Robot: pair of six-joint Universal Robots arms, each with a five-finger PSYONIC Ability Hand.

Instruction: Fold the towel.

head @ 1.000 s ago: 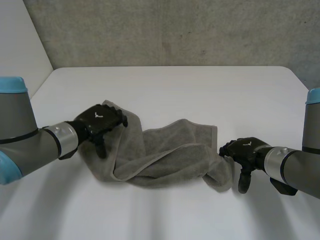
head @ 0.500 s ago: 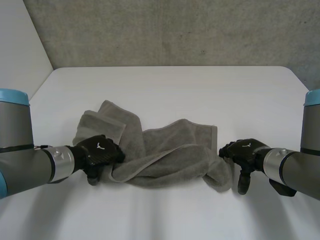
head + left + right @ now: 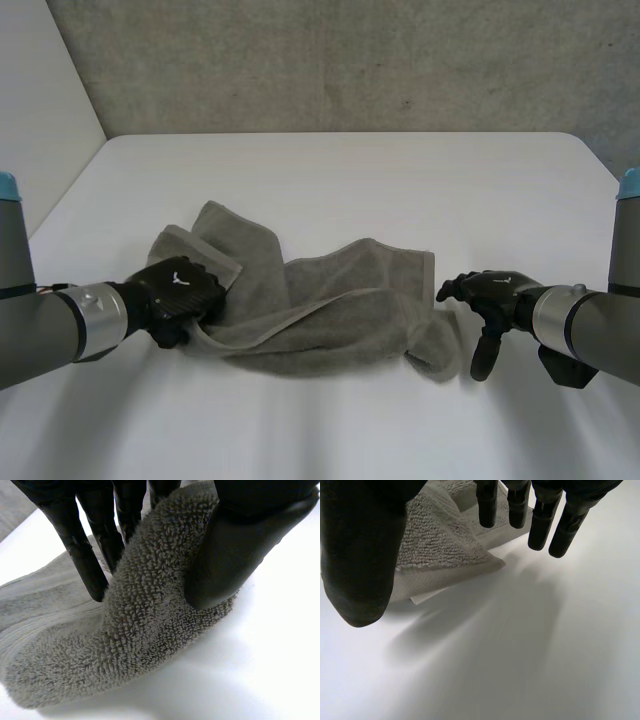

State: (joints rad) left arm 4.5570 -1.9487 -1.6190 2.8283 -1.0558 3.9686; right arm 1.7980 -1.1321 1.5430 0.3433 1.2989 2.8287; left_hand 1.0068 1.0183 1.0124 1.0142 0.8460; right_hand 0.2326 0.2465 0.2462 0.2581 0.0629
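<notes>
Towel long axis side-to-side — left hand fingers pinch end; right hand spread, empty.

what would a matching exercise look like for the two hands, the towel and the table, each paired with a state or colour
Column one:
1. left hand
2. right hand
3. towel
4. table

Column two:
a. white, bearing everything else
b. open, fingers straight, at the cloth's corner, gripping nothing
c. grey, lying rumpled
d. pinching a terry fold between thumb and fingers

Pairs: 1-d, 2-b, 3-c, 4-a
</notes>
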